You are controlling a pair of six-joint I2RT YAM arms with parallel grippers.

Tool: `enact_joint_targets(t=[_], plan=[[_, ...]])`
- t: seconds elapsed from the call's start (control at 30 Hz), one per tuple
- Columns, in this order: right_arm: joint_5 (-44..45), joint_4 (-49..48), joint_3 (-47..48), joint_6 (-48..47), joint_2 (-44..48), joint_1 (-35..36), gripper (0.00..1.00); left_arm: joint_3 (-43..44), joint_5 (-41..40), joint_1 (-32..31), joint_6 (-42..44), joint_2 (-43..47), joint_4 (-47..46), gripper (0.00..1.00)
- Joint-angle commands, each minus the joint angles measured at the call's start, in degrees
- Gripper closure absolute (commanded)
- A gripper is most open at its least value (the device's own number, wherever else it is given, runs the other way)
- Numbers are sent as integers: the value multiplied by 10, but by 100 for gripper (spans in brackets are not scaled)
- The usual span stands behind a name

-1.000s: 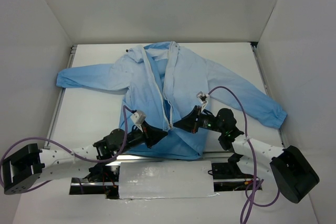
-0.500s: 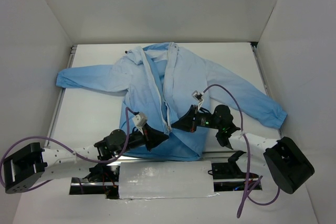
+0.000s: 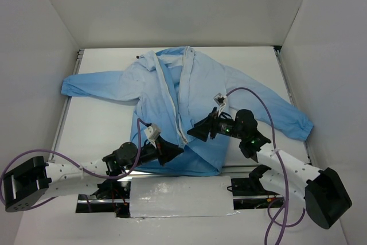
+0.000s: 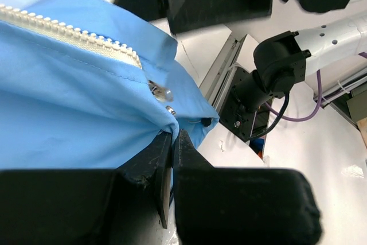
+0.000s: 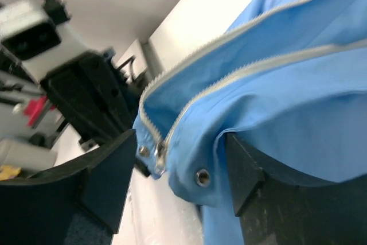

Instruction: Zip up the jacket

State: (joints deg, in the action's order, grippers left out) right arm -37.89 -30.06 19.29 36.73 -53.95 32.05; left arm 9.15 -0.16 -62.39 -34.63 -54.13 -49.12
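Observation:
The light-blue jacket (image 3: 200,93) lies spread on the white table, front up, with its white zipper strip (image 3: 175,104) running down the middle and parted from collar to hem. My left gripper (image 3: 175,151) is at the hem's lower left and is shut on a fold of the jacket's hem (image 4: 146,121), just below the zipper teeth (image 4: 69,28). My right gripper (image 3: 192,132) stands open around the other hem corner (image 5: 189,159). The metal zipper slider (image 5: 160,151) and a snap (image 5: 202,177) hang between its fingers (image 5: 106,170).
White walls enclose the table on three sides. A silver taped strip (image 3: 180,196) and a metal rail run along the near edge between the arm bases. Purple cables (image 3: 252,93) loop above both arms. The jacket's sleeves (image 3: 94,86) reach toward both side walls.
My right gripper has opened and let go of the jacket's hem corner, and its arm has shifted slightly up and right. The left gripper keeps its hold in place.

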Motion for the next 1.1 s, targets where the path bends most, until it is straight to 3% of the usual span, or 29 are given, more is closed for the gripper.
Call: enact_joint_targets(t=[0.0, 0.13, 0.37, 0.47, 0.53, 0.63, 0.8, 1.07], plan=[[124, 119, 53, -40, 37, 1, 26, -3, 19, -1, 11, 8, -53, 100], [183, 202, 88, -64, 77, -1, 20, -4, 21, -1, 10, 5, -57, 100], [178, 285, 113, -60, 126, -1, 19, 3, 21, -2, 11, 0, -55, 100], [136, 292, 95, -45, 144, 1, 25, 4, 20, -1, 10, -5, -58, 100], [83, 263, 79, 5, 153, 6, 27, 9, 21, -2, 10, -10, -58, 100], [72, 225, 41, 88, 172, 34, 31, 10, 25, -1, 10, -18, -63, 100], [150, 210, -12, 215, 238, 87, 34, 10, 27, -1, 5, -33, -77, 100], [272, 213, -55, 330, 254, 172, 35, 12, 23, -2, 3, -38, -79, 100]])
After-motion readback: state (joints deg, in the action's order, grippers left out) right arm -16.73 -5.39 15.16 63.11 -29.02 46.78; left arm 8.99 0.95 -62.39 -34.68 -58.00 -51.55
